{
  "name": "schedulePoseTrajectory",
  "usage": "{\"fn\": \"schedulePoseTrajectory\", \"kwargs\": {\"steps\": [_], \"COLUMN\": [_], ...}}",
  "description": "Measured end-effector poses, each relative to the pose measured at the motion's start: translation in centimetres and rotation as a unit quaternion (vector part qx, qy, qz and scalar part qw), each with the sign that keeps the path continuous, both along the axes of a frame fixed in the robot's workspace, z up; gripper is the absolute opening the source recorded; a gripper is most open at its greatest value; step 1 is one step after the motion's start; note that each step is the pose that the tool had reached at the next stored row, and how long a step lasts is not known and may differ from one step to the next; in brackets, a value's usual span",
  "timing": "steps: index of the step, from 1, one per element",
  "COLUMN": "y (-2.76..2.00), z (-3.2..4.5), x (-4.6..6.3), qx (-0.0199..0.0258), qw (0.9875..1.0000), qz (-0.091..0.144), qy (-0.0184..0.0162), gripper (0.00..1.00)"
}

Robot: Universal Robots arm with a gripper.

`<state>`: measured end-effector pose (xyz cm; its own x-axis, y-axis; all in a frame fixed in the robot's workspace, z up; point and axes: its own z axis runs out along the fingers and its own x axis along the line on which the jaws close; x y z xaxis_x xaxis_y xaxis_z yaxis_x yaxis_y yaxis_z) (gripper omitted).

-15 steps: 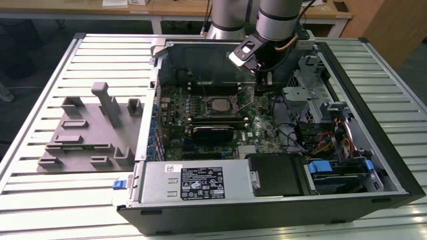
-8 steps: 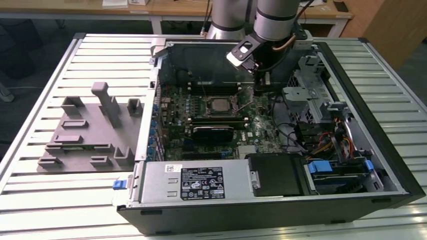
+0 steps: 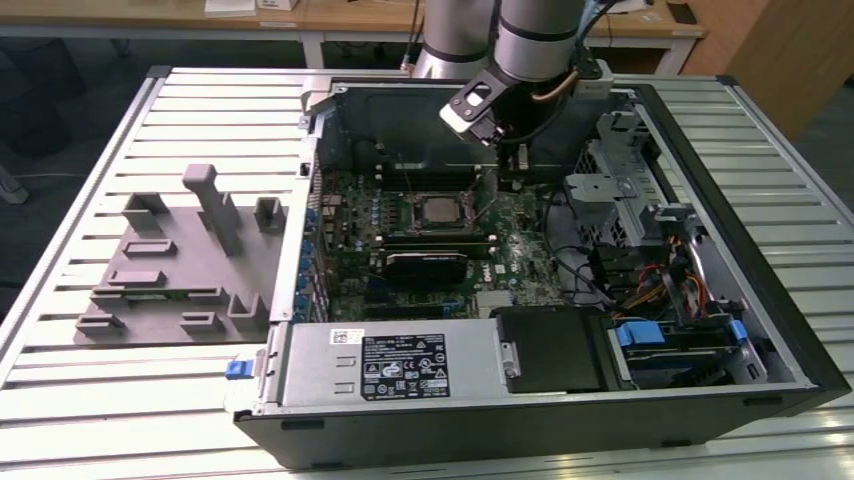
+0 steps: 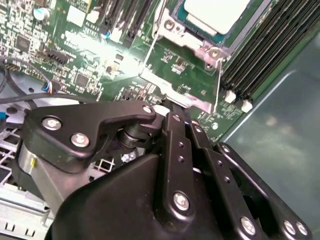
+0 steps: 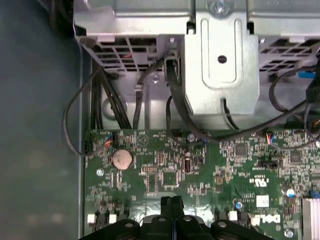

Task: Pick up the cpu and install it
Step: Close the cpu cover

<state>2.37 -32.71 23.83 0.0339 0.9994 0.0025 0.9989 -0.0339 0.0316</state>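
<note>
The cpu (image 3: 438, 209), a flat square chip with a silvery top, lies in the metal-framed socket on the green motherboard (image 3: 527, 255) inside the open computer case. In the second wrist view the cpu (image 4: 215, 12) sits in its socket frame (image 4: 187, 42). My gripper (image 3: 511, 180) hangs over the board just to the exterior view's right of the socket, apart from the chip. Its black fingers (image 5: 169, 206) are pressed together with nothing between them. In the second wrist view the gripper (image 4: 176, 111) ends close to the edge of the socket frame and its thin wire lever (image 4: 218, 82).
A black heatsink block (image 3: 427, 265) lies in front of the socket. Memory slots (image 4: 265, 55) run beside it. A metal drive cage (image 5: 220, 65) with black cables (image 5: 175, 95) stands on the case's right. The grey fixture tray (image 3: 174, 270) rests on the slatted table outside the case.
</note>
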Motion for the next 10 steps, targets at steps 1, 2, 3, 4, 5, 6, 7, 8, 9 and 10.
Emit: {"fn": "schedulePoseTrajectory", "kwargs": {"steps": [1,2,3,4,5,6,7,8,9,10], "y": [0.00,0.00,0.00,0.00,0.00,0.00,0.00,0.00,0.00,0.00], "z": [0.00,0.00,0.00,0.01,0.00,0.01,0.00,0.00,0.01,0.01], "x": [-0.2,-0.4,-0.6,-0.8,-1.0,-1.3,-1.5,-1.8,-2.0,-2.3], "qx": [0.0006,0.0009,0.0010,0.0012,0.0013,0.0015,0.0016,0.0019,0.0021,0.0024], "qw": [1.0000,1.0000,1.0000,1.0000,1.0000,1.0000,1.0000,1.0000,1.0000,1.0000], "qz": [0.000,0.000,0.000,0.000,0.000,0.000,0.000,0.000,0.000,0.000], "qy": [0.0000,0.0000,0.0000,0.0000,0.0000,0.0000,0.0000,0.0000,0.0000,0.0000], "gripper": [0.11,0.11,0.11,0.11,0.11,0.11,0.11,0.11,0.11,0.11]}}
